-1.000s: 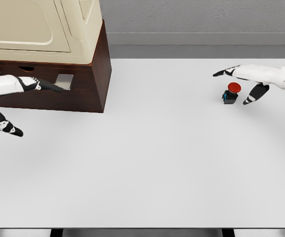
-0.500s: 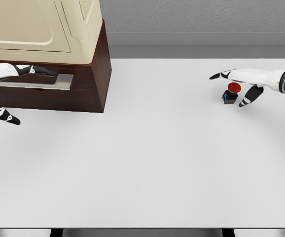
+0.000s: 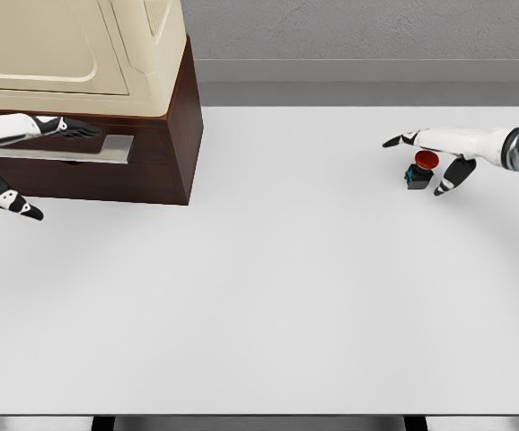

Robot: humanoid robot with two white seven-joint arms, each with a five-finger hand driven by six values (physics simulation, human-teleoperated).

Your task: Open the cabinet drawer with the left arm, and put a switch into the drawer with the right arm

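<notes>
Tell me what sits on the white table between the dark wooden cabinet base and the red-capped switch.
Nothing: in the head view, only bare white table lies between the dark wooden cabinet base and the red-capped switch.

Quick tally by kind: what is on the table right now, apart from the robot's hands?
Cabinet: 1
Drawer, shut: 1
Switch, red button: 1
Total: 3

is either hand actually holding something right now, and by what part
Nothing is held. The right hand hovers spread over the red-capped switch, not closed on it. The left hand lies open at the drawer front.
</notes>
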